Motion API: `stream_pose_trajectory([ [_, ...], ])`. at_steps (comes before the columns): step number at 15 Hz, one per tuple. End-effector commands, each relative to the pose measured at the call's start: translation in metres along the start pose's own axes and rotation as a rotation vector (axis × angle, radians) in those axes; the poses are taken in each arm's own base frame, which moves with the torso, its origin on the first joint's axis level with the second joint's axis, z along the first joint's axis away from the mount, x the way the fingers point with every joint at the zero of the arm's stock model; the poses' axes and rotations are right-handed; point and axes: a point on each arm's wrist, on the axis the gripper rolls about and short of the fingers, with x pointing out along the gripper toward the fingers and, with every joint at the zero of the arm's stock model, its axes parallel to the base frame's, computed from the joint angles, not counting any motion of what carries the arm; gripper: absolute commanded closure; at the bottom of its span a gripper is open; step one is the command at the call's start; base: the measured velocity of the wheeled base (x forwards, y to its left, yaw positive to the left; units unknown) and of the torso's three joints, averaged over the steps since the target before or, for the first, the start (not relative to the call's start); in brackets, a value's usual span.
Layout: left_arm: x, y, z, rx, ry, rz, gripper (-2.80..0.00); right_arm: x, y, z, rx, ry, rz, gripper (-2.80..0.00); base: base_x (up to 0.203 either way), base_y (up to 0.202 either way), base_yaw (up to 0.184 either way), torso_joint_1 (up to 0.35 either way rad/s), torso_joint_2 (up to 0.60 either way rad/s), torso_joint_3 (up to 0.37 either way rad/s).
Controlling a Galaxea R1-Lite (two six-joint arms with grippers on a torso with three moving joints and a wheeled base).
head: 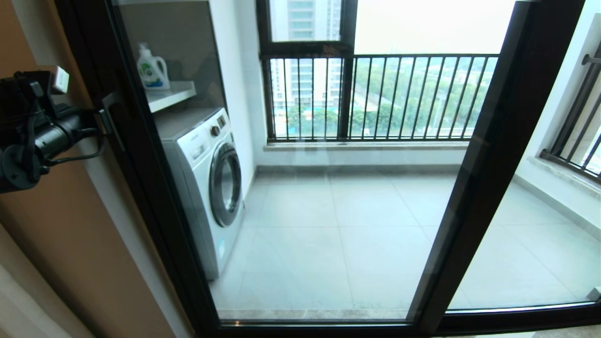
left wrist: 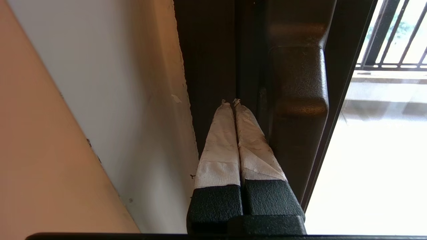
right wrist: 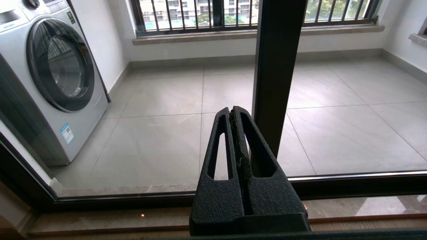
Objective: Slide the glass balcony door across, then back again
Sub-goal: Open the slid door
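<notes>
Up close, the left gripper (left wrist: 231,101), its tapered fingers (left wrist: 218,143) wrapped in white tape and pressed together, sits in the dark frame channel just beside the blocky, matte black handle (left wrist: 298,80) of the glass balcony door (head: 328,188). Beyond that door's clear pane stands a white washing machine (head: 206,178) with a round black-ringed porthole. The right gripper (right wrist: 234,111), textured black with slotted fingers, is likewise pressed together, before a black upright (right wrist: 277,66)
</notes>
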Motion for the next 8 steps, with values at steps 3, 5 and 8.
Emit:
stream_pose_trajectory([
  [3,0.002,-0.007,-0.002,-0.001,0.002,-0.022,0.00,0.001,0.000,-0.003,0.000,0.012,0.000,0.00,0.000,0.000,0.000,0.000,0.00,0.000],
  [5,0.002,-0.013,0.001,-0.002,-0.004,-0.036,0.00,0.001,0.000,-0.003,0.001,0.012,0.000,0.00,0.000,0.000,0.000,0.000,0.00,0.000],
  [8,0.002,-0.029,0.005,-0.004,-0.015,-0.069,0.00,0.001,0.000,-0.003,0.000,0.012,0.000,0.00,0.000,0.000,0.000,0.000,0.00,0.000],
])
